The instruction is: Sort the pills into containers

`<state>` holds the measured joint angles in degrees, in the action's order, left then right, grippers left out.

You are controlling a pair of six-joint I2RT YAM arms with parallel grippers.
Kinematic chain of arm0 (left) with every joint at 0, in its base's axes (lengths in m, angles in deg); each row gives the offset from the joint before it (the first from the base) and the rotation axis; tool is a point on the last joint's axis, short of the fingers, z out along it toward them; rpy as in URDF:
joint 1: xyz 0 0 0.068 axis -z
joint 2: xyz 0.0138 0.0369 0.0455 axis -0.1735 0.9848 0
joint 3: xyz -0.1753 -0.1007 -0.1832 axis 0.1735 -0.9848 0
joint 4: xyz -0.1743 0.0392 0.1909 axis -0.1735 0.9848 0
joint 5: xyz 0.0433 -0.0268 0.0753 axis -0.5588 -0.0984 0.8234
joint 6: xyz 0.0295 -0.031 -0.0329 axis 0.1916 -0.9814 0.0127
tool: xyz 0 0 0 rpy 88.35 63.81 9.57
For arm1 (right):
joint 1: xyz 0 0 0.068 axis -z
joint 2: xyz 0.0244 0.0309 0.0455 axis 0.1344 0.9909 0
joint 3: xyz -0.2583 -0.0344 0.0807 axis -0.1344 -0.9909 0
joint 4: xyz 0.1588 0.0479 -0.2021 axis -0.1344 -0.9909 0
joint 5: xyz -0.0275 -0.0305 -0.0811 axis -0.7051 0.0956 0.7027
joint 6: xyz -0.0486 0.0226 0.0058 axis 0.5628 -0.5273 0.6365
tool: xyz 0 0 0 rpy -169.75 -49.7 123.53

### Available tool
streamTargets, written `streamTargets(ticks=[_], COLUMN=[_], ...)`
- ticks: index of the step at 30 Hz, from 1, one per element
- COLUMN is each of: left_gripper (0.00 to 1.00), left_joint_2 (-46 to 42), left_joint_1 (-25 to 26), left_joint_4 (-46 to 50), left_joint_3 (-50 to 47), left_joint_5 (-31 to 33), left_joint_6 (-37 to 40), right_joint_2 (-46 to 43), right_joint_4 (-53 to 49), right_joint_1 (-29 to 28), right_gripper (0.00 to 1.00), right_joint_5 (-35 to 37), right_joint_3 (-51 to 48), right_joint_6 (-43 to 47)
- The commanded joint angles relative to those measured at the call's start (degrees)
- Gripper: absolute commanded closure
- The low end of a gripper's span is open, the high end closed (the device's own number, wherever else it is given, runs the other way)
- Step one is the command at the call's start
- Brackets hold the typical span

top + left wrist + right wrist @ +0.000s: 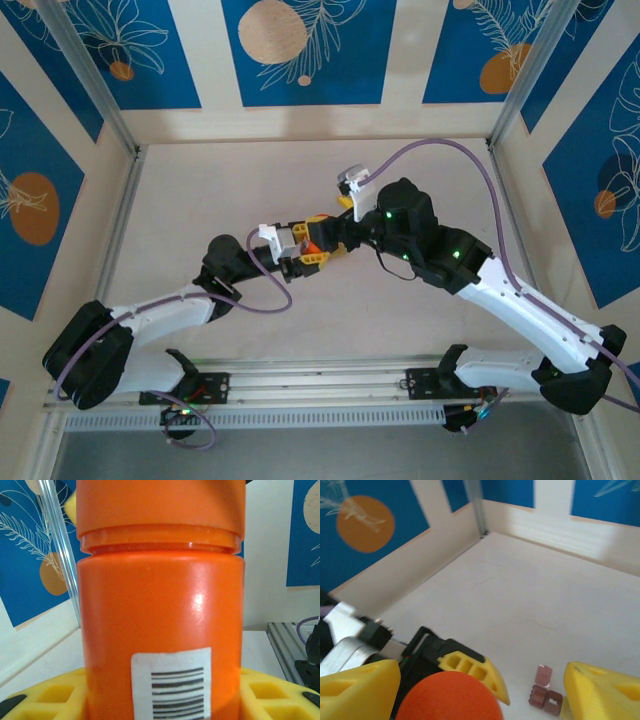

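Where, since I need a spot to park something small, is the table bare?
Bare tabletop lies far left between the wall rail and the left arm, far right behind the right arm, and near, between the two arms. Crowded: the centre, where the left end effector and right end effector meet at the orange bottle, with the containers beside the right one.

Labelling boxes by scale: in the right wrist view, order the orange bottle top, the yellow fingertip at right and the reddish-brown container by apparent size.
1. The orange bottle top and the yellow fingertip at right: near alike, both close to the camera and cropped, so unranked.
2. The reddish-brown container: clearly smallest.
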<state>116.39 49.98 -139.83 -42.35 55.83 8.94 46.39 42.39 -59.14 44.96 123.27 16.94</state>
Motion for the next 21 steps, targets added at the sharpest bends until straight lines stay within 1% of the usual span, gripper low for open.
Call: streamTargets(ticks=[1, 5, 13, 21], left_gripper=[1.00, 1.00, 1.00, 1.00], left_joint_2=[-1.6, -1.8, -1.8, -2.0], left_joint_1=[-0.4, -0.4, -0.5, -0.4], left_joint_4=[-0.2, -0.1, 0.4, 0.4], left_joint_3=[0.5, 0.5, 0.5, 0.5], left_joint_5=[1.0, 0.9, 1.0, 1.2], left_joint_6=[1.0, 1.1, 1.4, 1.6], right_joint_2=[-0.8, 0.8, 1.7, 4.0], right_joint_4=[-1.7, -4.4, -4.2, -6.7], right_joint_1=[-1.9, -3.4, -6.1, -8.3], right_gripper=[0.15, 0.15, 0.14, 0.15], right_joint_5=[10.3, 11.6, 12.8, 15.3], right_joint_3=[1.9, 4.0, 4.8, 6.3], right_joint_6=[-7.4, -7.6, -8.7, -8.2])
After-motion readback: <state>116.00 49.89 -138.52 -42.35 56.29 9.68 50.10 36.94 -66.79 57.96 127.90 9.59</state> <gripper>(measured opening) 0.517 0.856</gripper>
